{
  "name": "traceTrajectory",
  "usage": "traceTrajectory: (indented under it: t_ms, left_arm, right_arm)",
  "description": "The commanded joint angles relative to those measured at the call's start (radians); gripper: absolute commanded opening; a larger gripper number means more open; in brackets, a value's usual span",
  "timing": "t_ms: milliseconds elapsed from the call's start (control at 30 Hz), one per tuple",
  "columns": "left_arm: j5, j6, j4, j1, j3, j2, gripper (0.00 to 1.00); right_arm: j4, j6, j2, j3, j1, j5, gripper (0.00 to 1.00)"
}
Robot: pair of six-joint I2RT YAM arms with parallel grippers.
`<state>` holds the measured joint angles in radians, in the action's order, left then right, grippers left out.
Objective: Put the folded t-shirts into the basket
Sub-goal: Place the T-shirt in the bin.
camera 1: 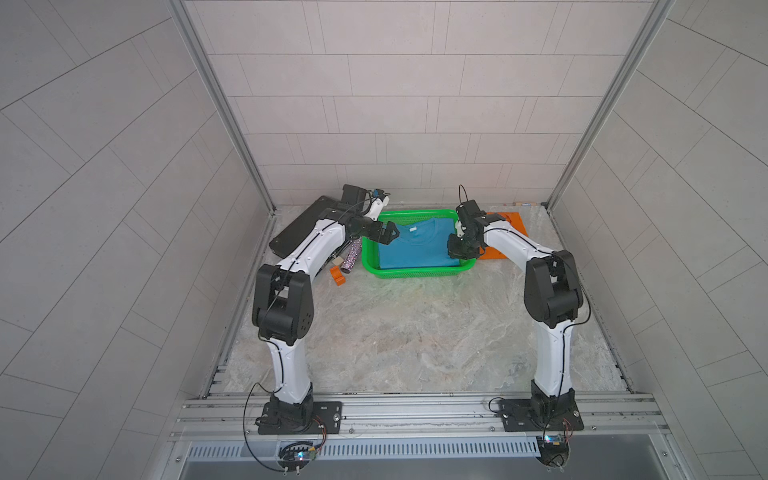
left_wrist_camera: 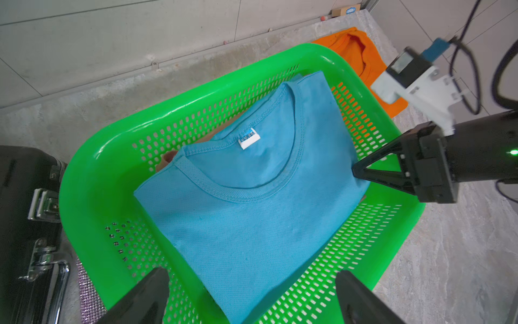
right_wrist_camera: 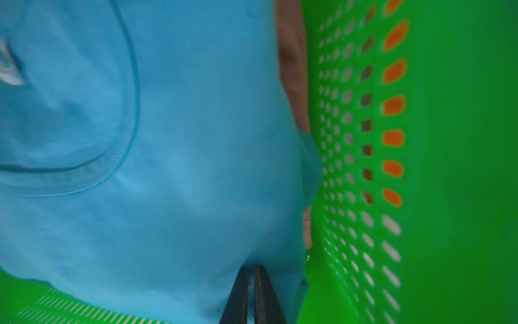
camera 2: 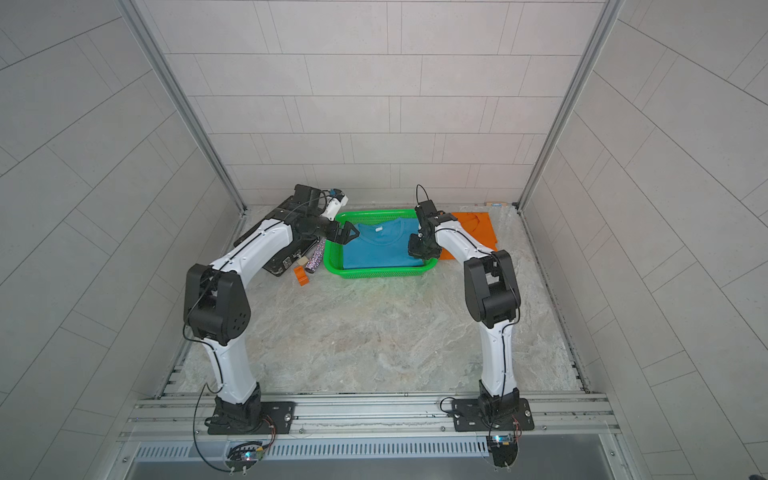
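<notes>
**A:** Three shirts. Where are they?

**B:** My basket (camera 1: 419, 272) sits at twelve o'clock. The teal t-shirt (camera 1: 415, 245) lies flat inside it, on top. The orange t-shirt (camera 1: 509, 222) lies on the table (camera 1: 395, 332), just beside the basket at its three o'clock. The pink t-shirt (right_wrist_camera: 291, 64) is only a sliver under the teal one.

**A:** And your grippers?

**B:** My left gripper (camera 1: 394, 233) hangs over the basket's nine o'clock rim, jaws wide apart, empty. My right gripper (left_wrist_camera: 356, 171) has its fingers together, tips against the teal t-shirt's three o'clock edge.

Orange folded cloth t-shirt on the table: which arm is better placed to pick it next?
Right, probably: the orange folded t-shirt lies near the right gripper; the green plastic basket separates it from the open left gripper.
</notes>
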<state>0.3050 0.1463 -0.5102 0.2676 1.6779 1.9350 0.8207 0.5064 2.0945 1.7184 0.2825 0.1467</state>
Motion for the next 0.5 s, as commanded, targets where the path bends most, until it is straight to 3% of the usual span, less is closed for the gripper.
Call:
traceTrajectory:
  t_ms: [0, 133, 300, 467]
  left_arm:
    - [0.016, -0.005, -0.028, -0.005, 0.005, 0.042, 0.92]
    - [0.015, -0.02, -0.021, -0.001, 0.014, 0.041, 0.92]
    - [0.017, 0.004, -0.043, -0.002, 0.009, -0.009, 0.92]
    - [0.054, 0.019, -0.08, -0.004, -0.016, -0.089, 0.93]
  right_arm:
    - [-0.002, 0.016, -0.003, 0.029, -0.013, -0.039, 0.1]
    - [0.051, 0.003, -0.034, 0.099, -0.01, -0.018, 0.12]
    - [0.084, -0.025, -0.138, 0.154, -0.02, -0.02, 0.23]
    - [0.074, -0.079, -0.206, 0.128, -0.1, -0.089, 0.43]
